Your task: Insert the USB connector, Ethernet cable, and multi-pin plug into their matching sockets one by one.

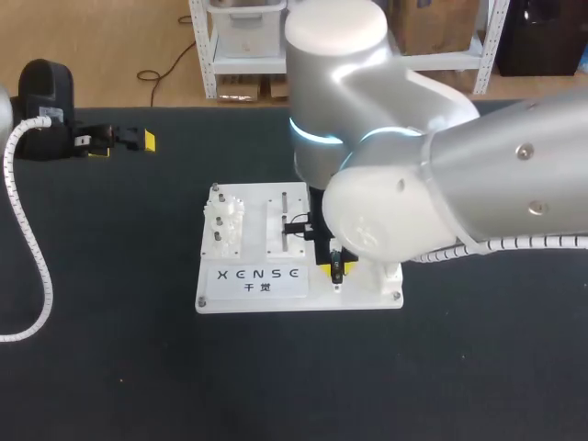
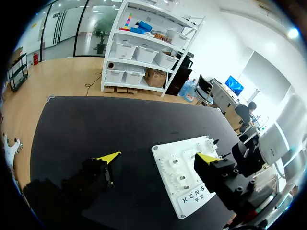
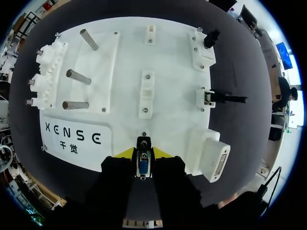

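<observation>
The white board (image 3: 124, 62) lies under my right gripper (image 3: 143, 154). That gripper is shut on the multi-pin plug (image 3: 143, 165), whose blue pin face shows between the yellow tips. The plug's white socket block (image 3: 213, 155) sits at the board's corner, beside the gripper. Along the same board edge, a black USB connector (image 3: 211, 38) and a black Ethernet cable end (image 3: 228, 99) sit in their sockets. In the head view my right gripper (image 1: 335, 266) stands over the board (image 1: 257, 285). My left gripper (image 1: 119, 142) rests open far to the left, holding nothing (image 2: 157, 157).
White gears (image 3: 48, 72) and three metal pegs (image 3: 76, 76) stand on the board's far side from the sockets. A small white bracket (image 3: 147, 91) sits mid-board. Black mat (image 1: 110, 367) surrounds the board. My right arm's bulk (image 1: 441, 184) hides the board's right part from above.
</observation>
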